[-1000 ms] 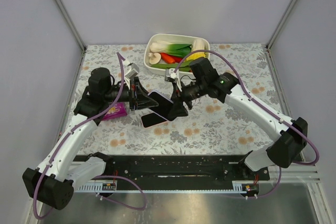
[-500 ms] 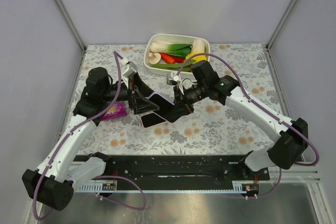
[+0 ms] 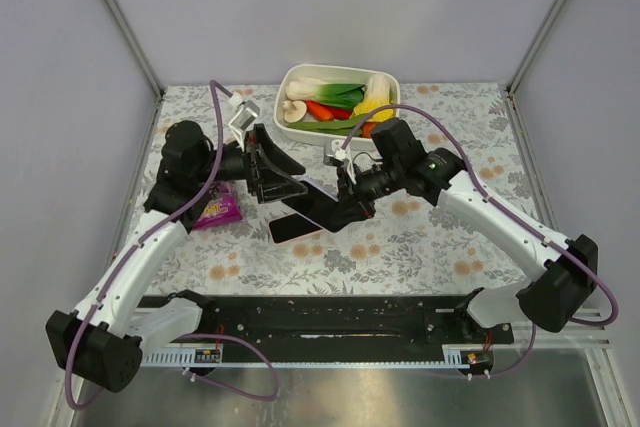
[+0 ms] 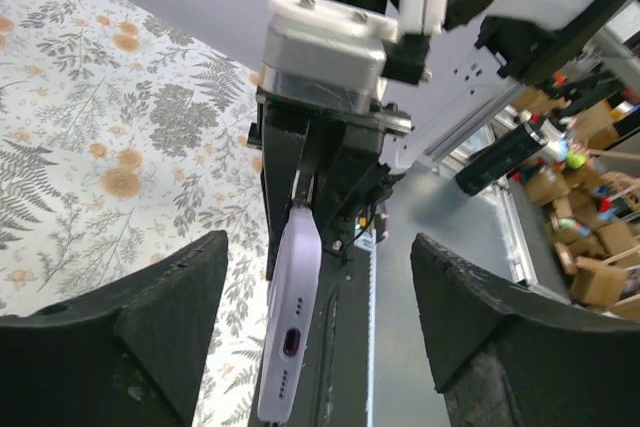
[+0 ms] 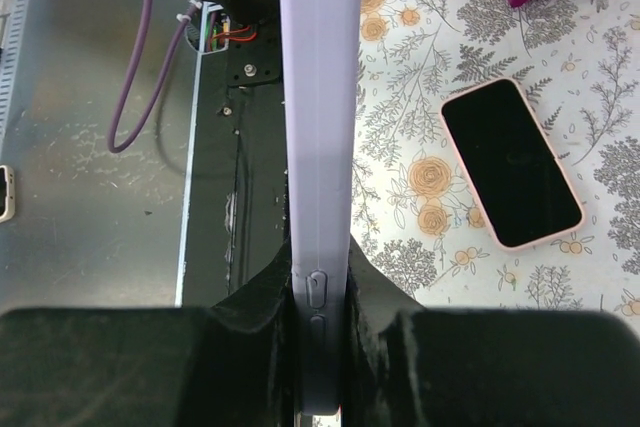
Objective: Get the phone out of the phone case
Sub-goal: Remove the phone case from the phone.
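Note:
My right gripper (image 5: pixel 320 282) is shut on a lavender phone case (image 5: pixel 320 97), seen edge-on with its side buttons between the pads. The top view has the right gripper (image 3: pixel 347 209) holding the case (image 3: pixel 318 204) as a dark tilted slab above the table. Whether a phone sits inside it I cannot tell. My left gripper (image 4: pixel 318 244) is open, its fingers wide on either side of the case's port end (image 4: pixel 288 342) without touching it. From above, the left gripper (image 3: pixel 283 179) sits just left of the case. A pink-rimmed phone (image 5: pixel 510 162) with a black screen lies flat on the table (image 3: pixel 292 228).
A white bowl (image 3: pixel 392 80) of vegetables stands at the back centre. A purple snack packet (image 3: pixel 218 210) lies under the left arm. A black rail (image 3: pixel 310 322) runs along the near edge of the floral tablecloth (image 3: pixel 430 247).
The left gripper has opened and let go of the case. The right gripper has shut on the case and now holds it alone, a little lower.

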